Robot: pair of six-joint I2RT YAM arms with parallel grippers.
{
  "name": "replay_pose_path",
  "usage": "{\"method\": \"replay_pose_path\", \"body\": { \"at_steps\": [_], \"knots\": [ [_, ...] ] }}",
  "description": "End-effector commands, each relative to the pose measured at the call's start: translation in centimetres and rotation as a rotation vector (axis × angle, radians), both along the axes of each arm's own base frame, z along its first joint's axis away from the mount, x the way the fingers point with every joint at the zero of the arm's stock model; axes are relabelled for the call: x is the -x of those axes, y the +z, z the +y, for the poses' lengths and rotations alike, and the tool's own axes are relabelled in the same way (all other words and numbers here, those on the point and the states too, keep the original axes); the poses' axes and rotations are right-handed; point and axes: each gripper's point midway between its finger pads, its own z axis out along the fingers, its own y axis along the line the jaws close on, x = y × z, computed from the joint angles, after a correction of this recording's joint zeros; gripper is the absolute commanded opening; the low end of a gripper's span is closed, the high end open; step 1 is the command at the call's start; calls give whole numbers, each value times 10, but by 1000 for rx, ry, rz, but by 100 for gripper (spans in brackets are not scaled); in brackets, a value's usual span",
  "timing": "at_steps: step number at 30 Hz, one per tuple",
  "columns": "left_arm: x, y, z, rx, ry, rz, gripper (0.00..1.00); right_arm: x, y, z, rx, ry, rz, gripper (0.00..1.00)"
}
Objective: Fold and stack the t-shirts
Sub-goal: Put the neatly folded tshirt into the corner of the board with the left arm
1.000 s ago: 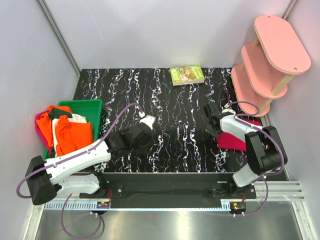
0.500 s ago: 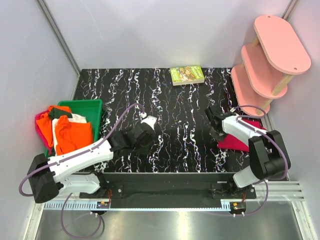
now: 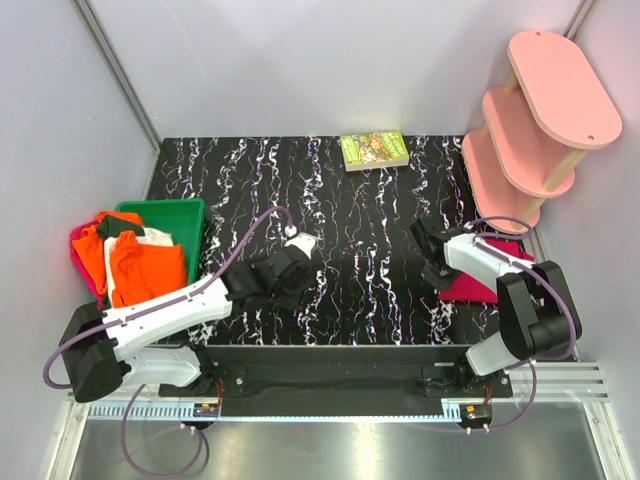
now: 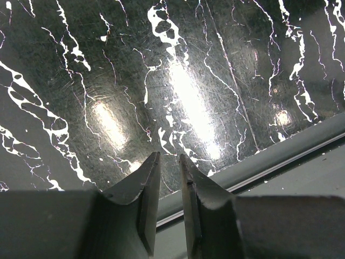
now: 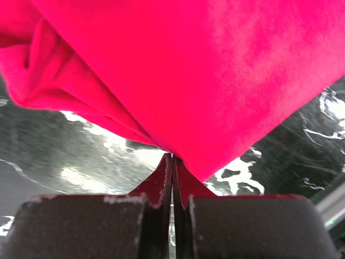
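We see right gripper (image 5: 172, 156) with fingers pressed together, pinching edge of crimson t-shirt (image 5: 215, 75) at right near side of black marbled table (image 3: 350, 200). Left gripper (image 4: 169, 157) slightly spread, holds nothing, low over table middle. Orange t-shirt (image 3: 145, 268) heaped on green tray (image 3: 170, 207), far left.

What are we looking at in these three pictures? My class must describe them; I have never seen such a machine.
Two robot arms are bolted to a black table. One picture looks down from above; the other two come from cameras on the wrists. The right gripper is shut on the edge of a red shirt. The left gripper is slightly open and empty, above the table. A heap of other shirts lies on a green tray. A book and a pink shelf stand farther back.
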Motion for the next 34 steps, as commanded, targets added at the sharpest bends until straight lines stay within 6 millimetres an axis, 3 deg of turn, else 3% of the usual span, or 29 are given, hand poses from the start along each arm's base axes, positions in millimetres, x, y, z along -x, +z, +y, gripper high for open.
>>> {"method": "replay_pose_path", "body": {
  "at_steps": [1, 4, 7, 10, 13, 14, 16, 17, 18, 19, 20, 23, 27, 34],
  "knots": [
    [-9, 19, -15, 52, -12, -41, 25, 15, 7, -10, 20, -38, 1, 0],
    [-11, 20, -15, 48, -12, -48, 26, 13, 15, -10, 21, -24, -27, 0],
    [-13, 24, -15, 51, -9, -59, 30, -6, 32, -3, -6, 60, -121, 0],
    [-17, 30, -13, 58, 8, -85, 36, -38, 54, 20, -85, 253, -271, 1],
    [-21, 38, -9, 66, 30, -121, 39, -62, 82, 37, -127, 370, -397, 19],
    [-21, 38, -6, 62, 37, -129, 40, -68, 90, 47, -162, 407, -432, 35],
    [-24, 42, -2, 61, 54, -155, 43, -75, 106, 61, -159, 490, -471, 50],
    [-24, 41, 1, 56, 59, -158, 45, -77, 113, 66, -128, 536, -489, 69],
    [-26, 44, 3, 59, 69, -174, 49, -78, 118, 71, -108, 569, -497, 79],
    [-27, 45, 5, 56, 73, -183, 59, -77, 127, 90, -99, 640, -517, 87],
    [-27, 44, 8, 53, 81, -187, 63, -78, 132, 93, -55, 673, -526, 97],
    [-31, 51, 15, 54, 122, -221, 76, -77, 145, 117, -30, 759, -558, 100],
    [-39, 58, 22, 53, 191, -254, 82, -74, 163, 140, -6, 822, -600, 100],
    [-52, 63, 22, 48, 262, -243, 77, -71, 175, 165, 54, 904, -614, 100]
  ]
}}
